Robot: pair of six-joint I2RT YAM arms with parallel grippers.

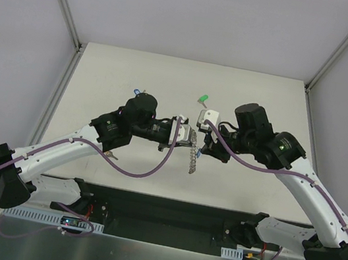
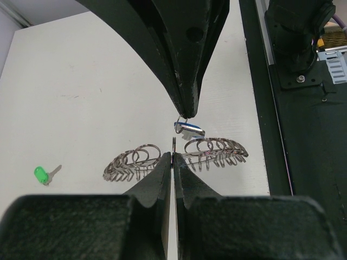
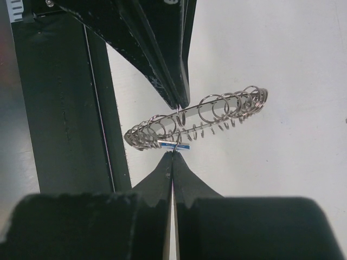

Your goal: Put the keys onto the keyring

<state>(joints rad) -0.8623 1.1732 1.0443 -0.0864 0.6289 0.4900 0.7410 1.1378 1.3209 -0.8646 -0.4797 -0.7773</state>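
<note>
Left wrist view, your stock left to right: green key (image 2: 39, 174) flat on table (image 2: 81, 81), well apart; keyring (image 2: 133, 160) likely light, stiff, loops snag, take rim; left gripper (image 2: 172, 158) clamped on keyring rim, mid-span; blue key (image 2: 190, 129) small, likely slippery, just above keyring; right gripper (image 2: 187, 111) pinched on its loop.

In the top view my left gripper (image 2: 172, 162) and right gripper (image 3: 173, 160) meet tip to tip at centre, keyring (image 1: 192, 160) and blue key (image 2: 188, 128) pinched between. The desk's (image 1: 266, 99) upper half lies open, bar a green key (image 1: 202, 99) and another blue key.
</note>
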